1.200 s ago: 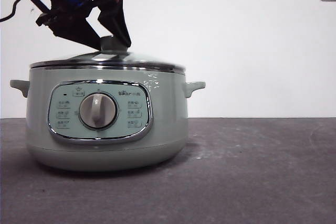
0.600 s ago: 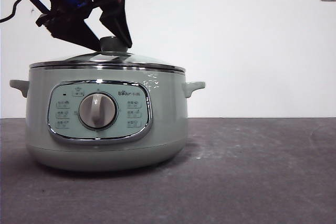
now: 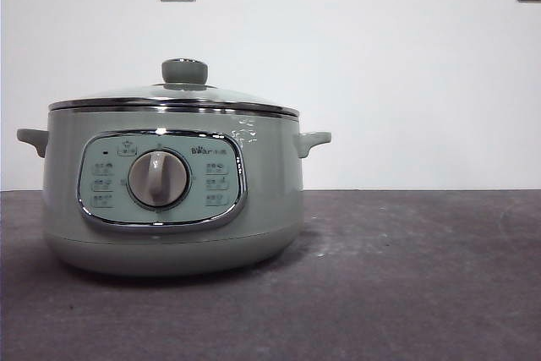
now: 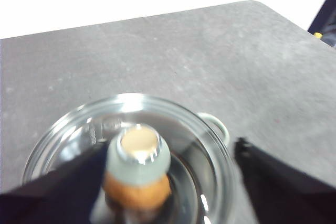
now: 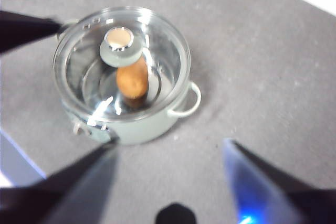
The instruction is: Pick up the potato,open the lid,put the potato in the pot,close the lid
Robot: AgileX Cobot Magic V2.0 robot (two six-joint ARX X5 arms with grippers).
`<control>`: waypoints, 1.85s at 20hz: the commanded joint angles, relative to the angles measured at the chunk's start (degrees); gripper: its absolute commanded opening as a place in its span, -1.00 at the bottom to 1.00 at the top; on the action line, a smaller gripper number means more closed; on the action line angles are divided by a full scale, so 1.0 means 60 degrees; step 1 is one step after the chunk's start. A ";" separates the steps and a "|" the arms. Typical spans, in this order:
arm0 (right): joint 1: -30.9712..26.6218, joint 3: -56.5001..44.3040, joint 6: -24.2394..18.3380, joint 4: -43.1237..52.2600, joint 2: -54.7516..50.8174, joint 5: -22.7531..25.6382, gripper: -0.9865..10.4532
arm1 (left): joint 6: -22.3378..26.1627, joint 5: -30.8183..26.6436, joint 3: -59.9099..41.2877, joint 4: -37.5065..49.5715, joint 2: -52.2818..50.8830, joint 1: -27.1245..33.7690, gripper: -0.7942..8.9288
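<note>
Pale sage-green round electric pot, domed clear glass lid seated, orange-brown oval potato inside; left pincer and right pincer both released, empty.

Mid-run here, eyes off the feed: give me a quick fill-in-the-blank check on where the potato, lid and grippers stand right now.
1. The potato lies ____ the pot.
2. The lid sits on the pot's rim, so the pot is ____.
3. The left gripper hangs above the lid with its jaws ____, holding nothing.
4. Through the lid's ____ the potato can be seen from above.

Missing words: inside; closed; open; glass
</note>
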 commanded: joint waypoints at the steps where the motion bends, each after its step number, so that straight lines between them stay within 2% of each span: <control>1: -0.0025 -0.1789 0.0098 0.1486 -0.0794 0.0036 -0.79 | 0.0321 -0.0025 -0.0062 -0.0535 -0.0674 -0.0186 -0.90; 2: -0.0066 -0.2721 0.0138 0.2339 -0.1224 0.0120 -0.86 | 0.0408 -0.0248 -0.0066 -0.0794 -0.0940 -0.0244 -0.85; 4: -0.0066 -0.4462 0.0342 0.3843 -0.1985 0.0623 -0.86 | 0.0601 -0.1151 -0.0113 -0.1228 -0.1311 -0.0412 -0.85; 6: -0.0066 -0.6171 0.0637 0.5242 -0.2699 0.0936 -0.86 | 0.0619 -0.1625 -0.0452 -0.1253 -0.1716 -0.0729 -0.85; 9: -0.0066 -0.8371 0.0885 0.7125 -0.3694 0.1333 -0.86 | 0.0612 -0.2084 -0.1665 -0.0517 -0.2484 -0.1315 -0.85; 11: -0.0066 -0.9377 0.0889 0.7759 -0.4182 0.1483 -0.86 | 0.0790 -0.2273 -0.2663 0.0138 -0.2973 -0.1617 -0.85; 14: -0.0069 -0.9613 0.1260 0.7329 -0.4156 0.1501 -0.85 | 0.0506 -0.2215 -0.3096 0.0120 -0.3100 -0.1818 -0.84; 26: -0.0066 -0.9610 0.1239 0.7318 -0.4164 0.1486 -0.83 | 0.0641 -0.2248 -0.3093 -0.0390 -0.2980 -0.1818 -0.84; 29: -0.0066 -0.9610 0.1239 0.7318 -0.4175 0.1483 -0.83 | 0.1617 -0.2364 -0.3096 -0.0251 -0.3515 -0.1078 -0.84; 32: -0.0066 -0.9610 0.1239 0.7318 -0.4175 0.1483 -0.83 | 0.1555 -0.1872 -0.3377 0.0965 -0.4029 0.0586 -0.84; 35: -0.0066 -0.9610 0.1239 0.7318 -0.4175 0.1483 -0.83 | 0.1541 -0.1140 -0.4430 0.2969 -0.4703 0.2262 -0.84; 37: -0.0066 -0.9610 0.1239 0.7318 -0.4175 0.1483 -0.83 | 0.1501 -0.0412 -0.5311 0.3723 -0.5224 0.3075 -0.84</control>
